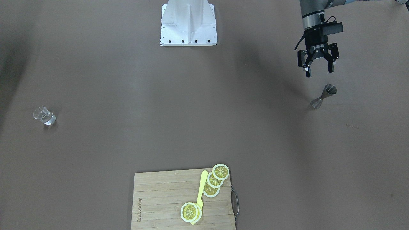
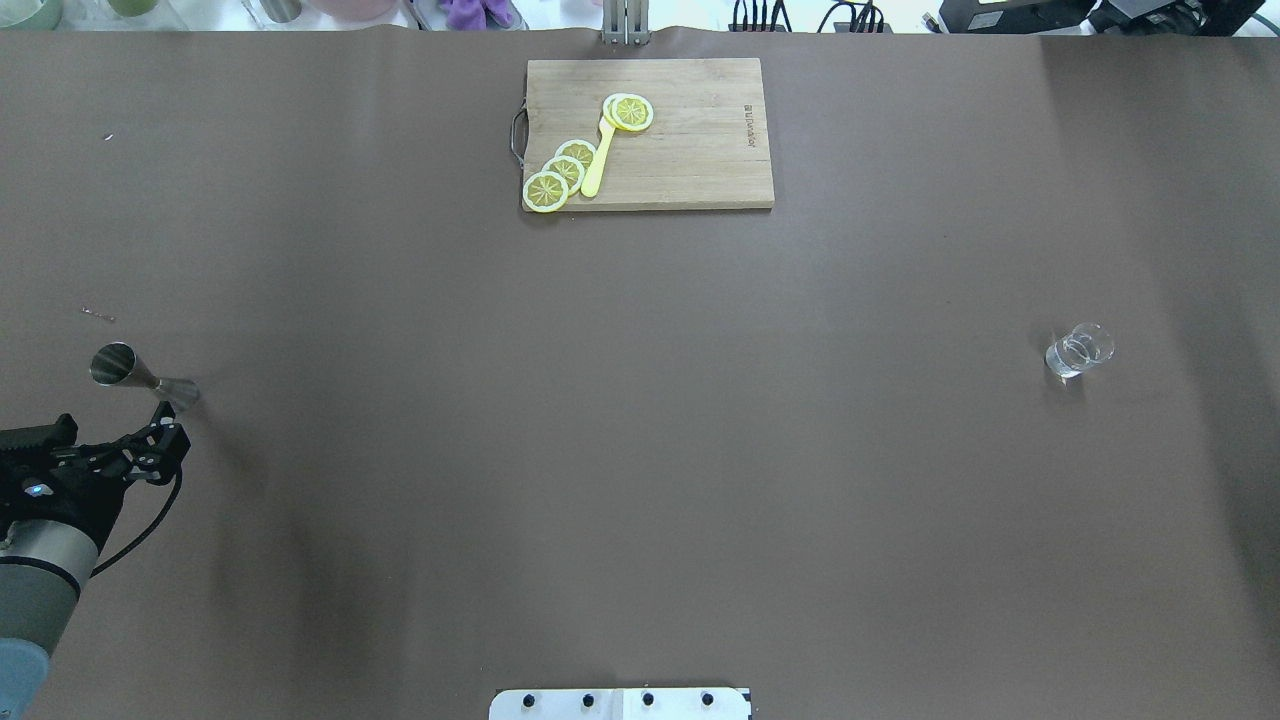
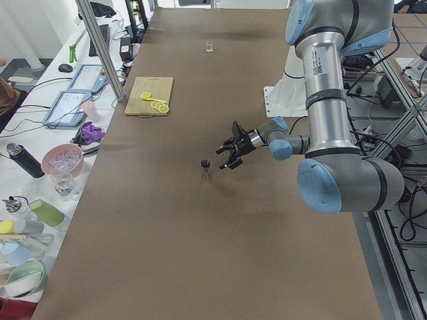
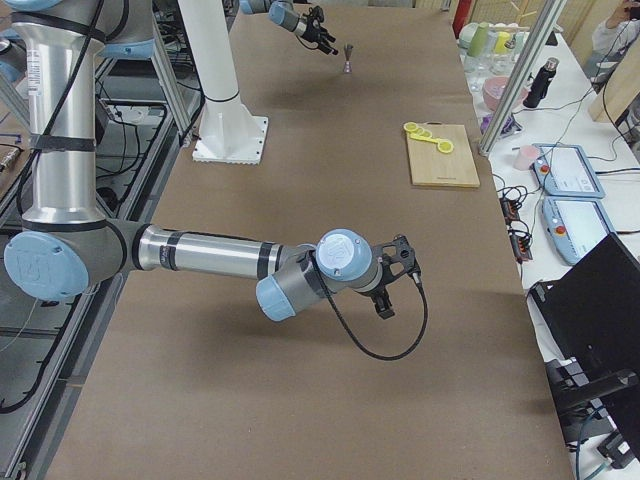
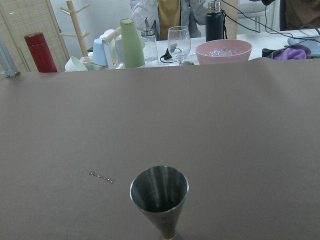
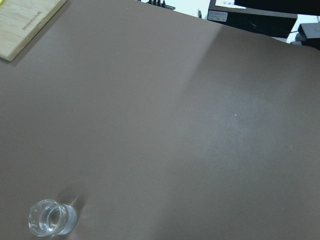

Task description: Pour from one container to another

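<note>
Tabletop (image 1: 191, 111) in brown sheeting; my left gripper (image 1: 320, 72) hangs wide open and empty just short of the upright steel jigger (image 1: 323, 96); the glass (image 1: 44, 115) stands well apart toward the right arm's end; my right gripper (image 4: 398, 285) is wide open too; cups (image 5: 131, 37) and a pink bowl (image 5: 223, 50) crowd the side bench.

Base of jigger (image 5: 159, 197) below left wrist view's edge; right claw (image 4: 398, 283) spread wide

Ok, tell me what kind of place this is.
Probably a robotics lab staged as a drinks bench: a metal jigger, a small glass, lemon slices on a cutting board, with tablets alongside.
</note>
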You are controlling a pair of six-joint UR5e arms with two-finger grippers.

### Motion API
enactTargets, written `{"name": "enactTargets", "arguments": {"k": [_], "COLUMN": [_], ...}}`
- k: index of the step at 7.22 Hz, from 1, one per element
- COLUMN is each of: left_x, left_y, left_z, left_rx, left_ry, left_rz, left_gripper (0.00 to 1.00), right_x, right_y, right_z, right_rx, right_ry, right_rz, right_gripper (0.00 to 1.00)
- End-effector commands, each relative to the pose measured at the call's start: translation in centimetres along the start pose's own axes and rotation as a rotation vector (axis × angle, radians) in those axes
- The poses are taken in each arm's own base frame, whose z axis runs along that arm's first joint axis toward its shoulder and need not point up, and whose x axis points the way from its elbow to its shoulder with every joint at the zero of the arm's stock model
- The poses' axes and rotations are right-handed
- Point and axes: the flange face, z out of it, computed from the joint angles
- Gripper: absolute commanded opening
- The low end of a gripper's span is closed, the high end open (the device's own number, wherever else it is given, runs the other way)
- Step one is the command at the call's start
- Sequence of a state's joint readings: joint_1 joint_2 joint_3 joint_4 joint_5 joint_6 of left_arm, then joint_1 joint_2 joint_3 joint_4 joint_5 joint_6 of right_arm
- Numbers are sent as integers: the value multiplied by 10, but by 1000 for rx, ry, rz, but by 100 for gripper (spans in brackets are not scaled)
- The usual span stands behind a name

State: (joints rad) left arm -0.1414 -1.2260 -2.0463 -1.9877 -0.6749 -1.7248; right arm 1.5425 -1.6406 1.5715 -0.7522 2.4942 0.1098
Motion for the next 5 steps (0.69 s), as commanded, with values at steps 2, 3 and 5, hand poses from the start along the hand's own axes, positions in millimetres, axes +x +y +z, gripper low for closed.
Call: {"name": "enactTargets", "arguments": {"k": [2,3,5], "left_x": [0,0,13], "left_y": [26,27,34], "left_z": [24,26,35], "left_rx": [86,99,178], "left_ry": [-10,-10,10], "left_rz": [-73,-69,-69], "left_gripper": [97,97,96], "right_x": [-45,-54,-56], "right_y": [17,33,66], "right_z": [40,59,71], "right_rx": [56,82,143], "right_ry": [-70,-94,-123], "right_rz": [-156,-237,-337], "right_gripper": [100,100,100]}}
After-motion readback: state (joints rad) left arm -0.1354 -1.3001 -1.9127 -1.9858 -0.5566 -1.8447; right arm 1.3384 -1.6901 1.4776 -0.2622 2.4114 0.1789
